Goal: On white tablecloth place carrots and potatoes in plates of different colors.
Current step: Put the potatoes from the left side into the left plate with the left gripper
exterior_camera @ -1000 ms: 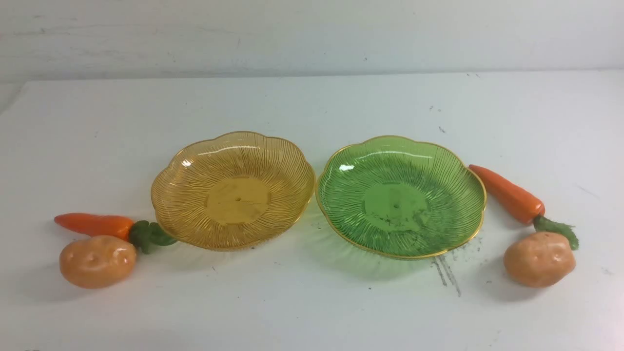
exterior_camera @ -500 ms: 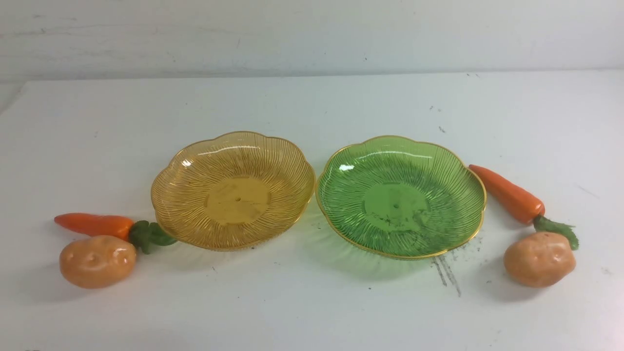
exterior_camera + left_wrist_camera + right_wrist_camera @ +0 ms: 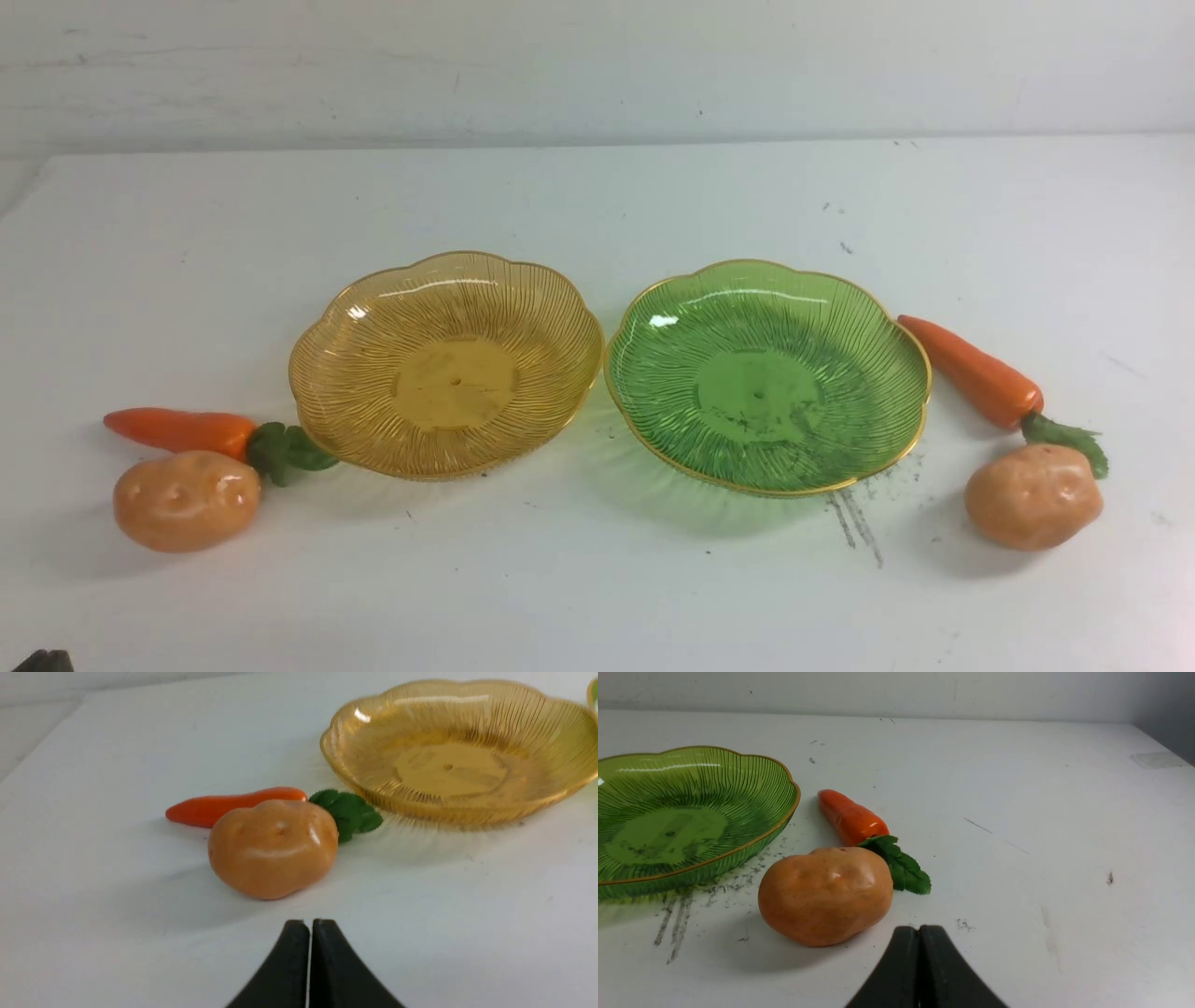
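Observation:
On the white tablecloth (image 3: 597,597) an amber plate (image 3: 446,364) and a green plate (image 3: 767,375) stand side by side, both empty. A carrot (image 3: 182,430) and a potato (image 3: 187,499) lie left of the amber plate. Another carrot (image 3: 976,371) and potato (image 3: 1033,496) lie right of the green plate. My left gripper (image 3: 310,924) is shut and empty, high above the table and well short of the left potato (image 3: 273,848), with its carrot (image 3: 233,806) behind. My right gripper (image 3: 920,929) is shut and empty, high above the table and well short of the right potato (image 3: 826,894), with its carrot (image 3: 852,817) behind.
A white wall (image 3: 597,65) rises behind the table. Grey scuff streaks (image 3: 854,523) mark the cloth in front of the green plate. A dark corner of my left arm (image 3: 42,661) shows at the bottom left edge of the front view.
A dark bit of my left arm has come into the bottom left corner of the front view. The plates, carrots and potatoes have not moved.

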`<state>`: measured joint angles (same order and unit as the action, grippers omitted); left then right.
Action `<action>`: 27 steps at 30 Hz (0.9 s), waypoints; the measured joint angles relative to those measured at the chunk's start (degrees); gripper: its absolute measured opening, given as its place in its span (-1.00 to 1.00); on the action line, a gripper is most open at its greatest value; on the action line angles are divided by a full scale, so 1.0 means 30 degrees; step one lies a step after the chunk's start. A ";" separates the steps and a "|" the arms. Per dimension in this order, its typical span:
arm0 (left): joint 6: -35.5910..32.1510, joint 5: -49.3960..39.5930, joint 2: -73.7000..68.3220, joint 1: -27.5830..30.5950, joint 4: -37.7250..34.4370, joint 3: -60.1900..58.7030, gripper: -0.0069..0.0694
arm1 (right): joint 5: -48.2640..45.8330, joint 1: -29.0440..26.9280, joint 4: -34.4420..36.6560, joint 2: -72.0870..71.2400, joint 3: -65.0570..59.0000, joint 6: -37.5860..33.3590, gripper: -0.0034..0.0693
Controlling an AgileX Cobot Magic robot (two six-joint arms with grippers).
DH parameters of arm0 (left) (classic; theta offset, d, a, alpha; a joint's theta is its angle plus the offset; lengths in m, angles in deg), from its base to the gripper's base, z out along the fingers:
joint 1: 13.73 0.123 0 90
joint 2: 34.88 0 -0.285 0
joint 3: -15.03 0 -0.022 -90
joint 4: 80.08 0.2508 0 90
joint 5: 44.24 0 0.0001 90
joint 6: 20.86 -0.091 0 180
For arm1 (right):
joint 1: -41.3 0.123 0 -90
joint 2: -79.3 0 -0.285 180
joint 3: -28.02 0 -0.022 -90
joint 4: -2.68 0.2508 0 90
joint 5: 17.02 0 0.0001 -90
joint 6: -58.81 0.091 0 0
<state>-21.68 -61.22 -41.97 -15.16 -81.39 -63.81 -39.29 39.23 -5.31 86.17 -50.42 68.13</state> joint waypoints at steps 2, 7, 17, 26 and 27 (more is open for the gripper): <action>0.1344 0.0936 0.0000 0.0000 -0.2168 0.0000 -0.83 | 0.0000 0.0000 0.0000 0.0000 0.0000 0.0000 -0.94; 0.3687 0.3104 0.0000 0.0000 -0.6813 0.0000 -0.83 | 0.0322 0.0000 0.0601 0.0000 -0.0026 0.0337 -0.94; 0.4015 0.8234 0.0000 0.0000 -1.0041 -0.0014 -0.83 | 0.7624 0.0000 1.1017 0.0000 -0.0152 0.6074 -0.94; 0.3444 1.0208 -0.0171 0.0000 -1.0498 0.4468 -0.83 | 0.8659 0.0198 1.2292 0.0000 0.0409 0.7116 -0.94; 0.2623 0.8335 -0.0751 0.0000 -1.0218 0.6180 -0.83 | 0.7647 0.0575 1.0993 0.0000 0.1669 0.7005 -0.94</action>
<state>-13.81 -36.21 -44.22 -15.16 -112.05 -45.27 -16.35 40.95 27.67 86.17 -45.42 89.14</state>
